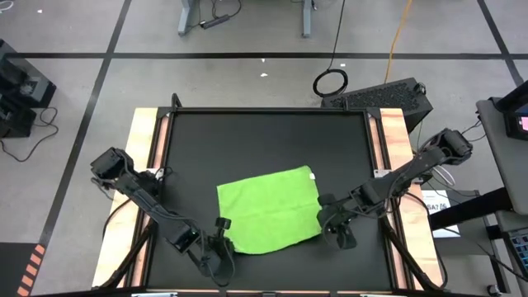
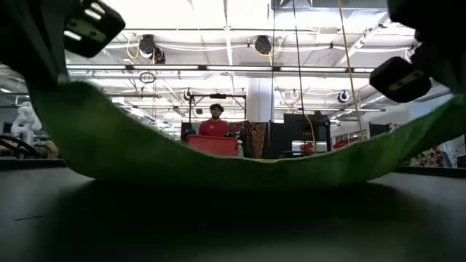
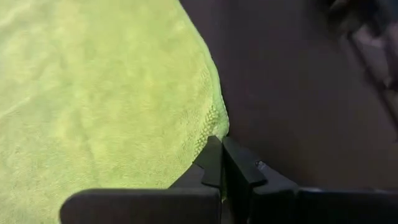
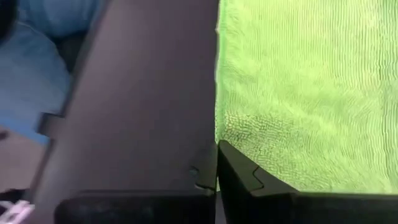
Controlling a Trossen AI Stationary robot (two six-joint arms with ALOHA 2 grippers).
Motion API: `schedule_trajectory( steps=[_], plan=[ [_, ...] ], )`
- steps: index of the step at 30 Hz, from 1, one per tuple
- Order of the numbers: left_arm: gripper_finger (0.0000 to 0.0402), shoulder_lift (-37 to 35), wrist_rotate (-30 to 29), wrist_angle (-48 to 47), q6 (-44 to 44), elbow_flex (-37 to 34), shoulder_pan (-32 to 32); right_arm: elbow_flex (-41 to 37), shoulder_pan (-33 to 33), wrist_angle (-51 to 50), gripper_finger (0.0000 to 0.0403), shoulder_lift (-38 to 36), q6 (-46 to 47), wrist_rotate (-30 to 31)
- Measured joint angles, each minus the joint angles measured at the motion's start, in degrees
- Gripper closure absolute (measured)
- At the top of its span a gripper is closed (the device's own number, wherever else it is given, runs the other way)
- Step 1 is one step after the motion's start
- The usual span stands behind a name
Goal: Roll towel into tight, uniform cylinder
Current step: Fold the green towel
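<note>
The lime-green towel [image 1: 268, 210] lies spread on the black mat [image 1: 264, 132], with its far part flat. My left gripper [image 1: 223, 235] is shut at its near left corner and my right gripper [image 1: 324, 217] is shut at its near right corner. In the low view the towel's near edge [image 2: 240, 169] is raised at both ends and sags in the middle down to the mat. The left wrist view shows the left gripper [image 3: 219, 146] at the cloth's corner. The right wrist view shows the right gripper [image 4: 217, 152] likewise. My left gripper pinches the towel's near left corner [image 3: 214, 127] between its two fingers, slanting down from the far left. That corner is lifted off the mat and the cloth slopes down from it, slack. My right gripper pinches the towel's near right corner [image 4: 227, 134] between its two fingers, slanting down from the far right. The corner is held above the mat, and the edge between the two holds droops in a curve.
Wooden table strips [image 1: 145, 140] flank the mat on both sides. A black case [image 1: 379, 97] sits past the far right corner. In the room beyond, a person [image 2: 215, 116] stands behind a red box [image 2: 212, 144].
</note>
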Motion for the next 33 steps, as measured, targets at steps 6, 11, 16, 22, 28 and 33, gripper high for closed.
schedule_trajectory(
  steps=[6,11,16,22,28,33],
  plan=[
    [0.0399,-1.7,-4.4,-4.7,-7.4,0.0,0.0,0.0,1.8,0.7,0.0403,-1.3,3.6,-1.1],
    [0.0399,-2.0,-10.0,-10.7,-12.9,0.0,0.0,0.0,1.2,0.4,0.0403,-3.2,3.8,4.4],
    [0.0400,-2.0,-13.8,-12.6,-15.0,0.0,0.9,0.0,-1.3,-3.0,0.0402,-5.7,3.1,13.2],
    [0.0400,-2.0,-18.4,-13.6,-15.3,0.1,2.7,0.0,-5.6,-7.6,0.0402,-7.3,3.7,23.9],
    [0.0400,-2.0,-23.5,-20.5,-20.2,0.1,4.6,0.1,-10.0,-8.0,0.0402,-7.5,2.5,26.9],
    [0.0400,-2.1,-27.6,-23.4,-22.5,0.1,5.4,0.1,-13.3,-8.0,0.0402,-7.5,-0.6,29.6]
  ],
)
